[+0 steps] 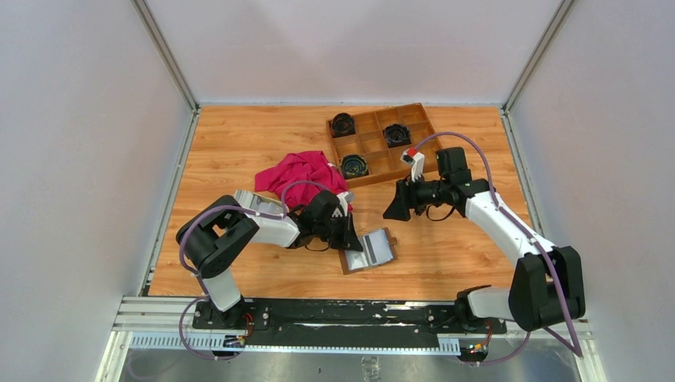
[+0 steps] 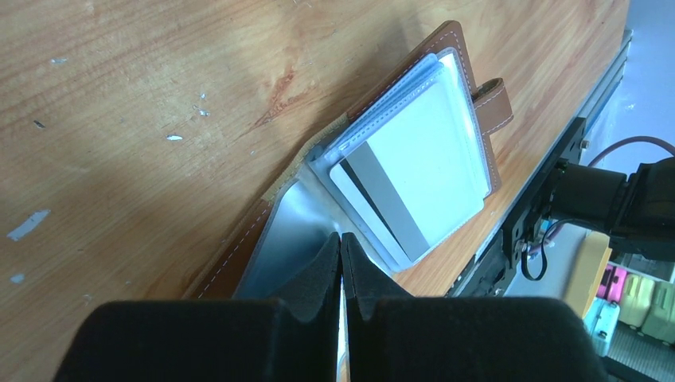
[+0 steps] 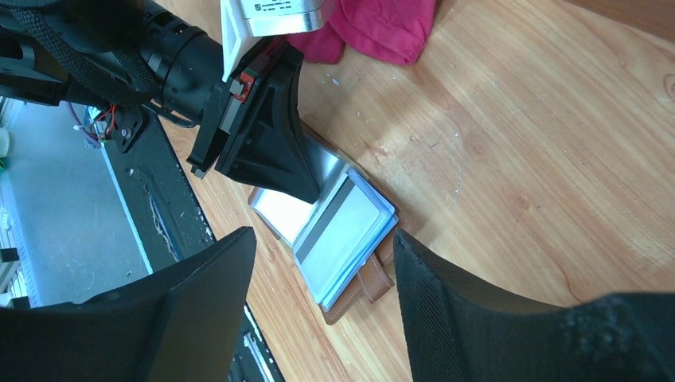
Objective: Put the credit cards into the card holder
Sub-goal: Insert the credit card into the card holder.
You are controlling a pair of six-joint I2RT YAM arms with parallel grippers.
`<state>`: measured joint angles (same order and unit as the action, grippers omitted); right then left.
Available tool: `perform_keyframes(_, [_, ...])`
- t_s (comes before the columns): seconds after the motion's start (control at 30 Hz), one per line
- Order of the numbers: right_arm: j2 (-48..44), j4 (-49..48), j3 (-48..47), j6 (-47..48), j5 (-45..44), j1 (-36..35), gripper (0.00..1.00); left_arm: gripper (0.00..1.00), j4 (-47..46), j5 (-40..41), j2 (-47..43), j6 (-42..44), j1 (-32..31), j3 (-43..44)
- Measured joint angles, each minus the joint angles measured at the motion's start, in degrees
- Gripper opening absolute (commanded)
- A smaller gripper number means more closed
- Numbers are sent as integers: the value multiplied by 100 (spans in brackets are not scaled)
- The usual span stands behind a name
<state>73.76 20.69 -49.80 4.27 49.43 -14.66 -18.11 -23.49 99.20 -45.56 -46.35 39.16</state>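
Note:
The brown leather card holder (image 1: 374, 251) lies open on the wood table near the front edge. It also shows in the left wrist view (image 2: 460, 56) and the right wrist view (image 3: 378, 278). A white credit card with a dark stripe (image 2: 414, 175) (image 3: 342, 227) sits in its clear sleeves. No loose stack of cards is in view. My left gripper (image 1: 353, 239) (image 2: 342, 239) is shut, its tips pinching a grey inner leaf that bows up on the holder's left half. My right gripper (image 1: 395, 208) (image 3: 322, 237) is open and empty, hovering above and to the right of the holder.
A wooden compartment tray (image 1: 370, 143) with three black round objects stands at the back right. A crumpled red cloth (image 1: 302, 171) (image 3: 382, 24) lies behind the left arm. The metal rail (image 1: 318, 314) runs along the near edge just past the holder.

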Motion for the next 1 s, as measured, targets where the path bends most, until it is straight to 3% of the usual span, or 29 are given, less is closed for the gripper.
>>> perform_keyframes(0.53, [313,-13,142,199,566,168,68,4,70,44,-177,81,0,-68])
perform_keyframes(1.0, [767,-426,610,-568,973,245,51,4,74,168,-293,79,-57,-136])
